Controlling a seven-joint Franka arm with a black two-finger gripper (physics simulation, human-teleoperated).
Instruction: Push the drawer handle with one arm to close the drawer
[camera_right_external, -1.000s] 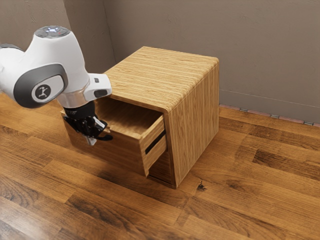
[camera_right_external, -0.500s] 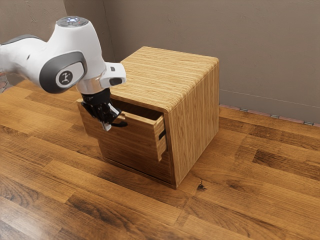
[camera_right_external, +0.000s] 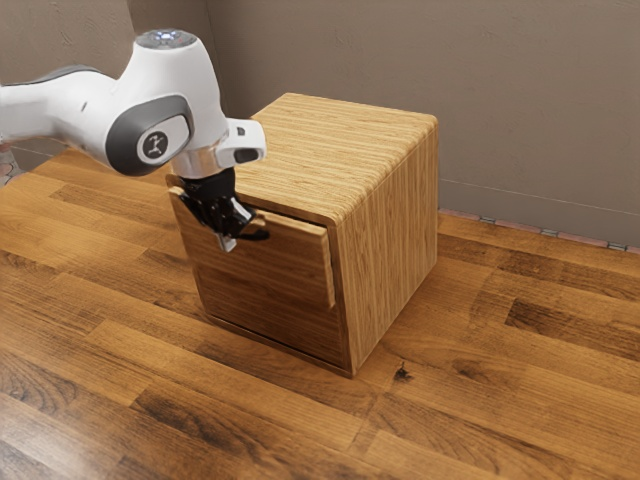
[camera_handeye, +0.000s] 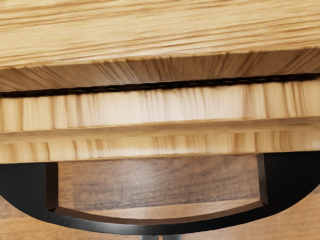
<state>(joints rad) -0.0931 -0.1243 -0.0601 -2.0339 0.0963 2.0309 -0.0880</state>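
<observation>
Markings: the arm (camera_right_external: 158, 125) carries a round emblem (camera_right_external: 155, 146) on its joint, upper left of the exterior frame; any characters in it are too small to read. The bluish marks on the cap (camera_right_external: 166, 39) above are likewise illegible.

Obstructed or cut off: the arm runs out at the exterior frame's left edge. The claw (camera_right_external: 228, 241) covers part of the black handle (camera_handeye: 160, 229) in that view. In the wrist view both sides of the handle run off the frame. The drawer's interior is hidden.

Claw: closed, tips together, with nothing gripped. In the wrist view the tips of the claw (camera_handeye: 160, 237) lie at the outer curve of the handle, on the side away from the drawer; contact cannot be confirmed.

Drawer: the upper drawer (camera_right_external: 285, 265), centre of the exterior frame, is nearly closed. Its front stands slightly proud of the cabinet (camera_right_external: 390, 220), with a narrow dark gap beneath the edge of the cabinet top. The lower panel (camera_right_external: 265, 315) sits within the cabinet frame.

Clearances: the handle bows outward, leaving a space through which flooring is visible. Bare floor (camera_right_external: 130, 370) extends across the lower left of the exterior frame, before the drawer. The wall (camera_right_external: 530, 110) stands behind the cabinet, upper right.
</observation>
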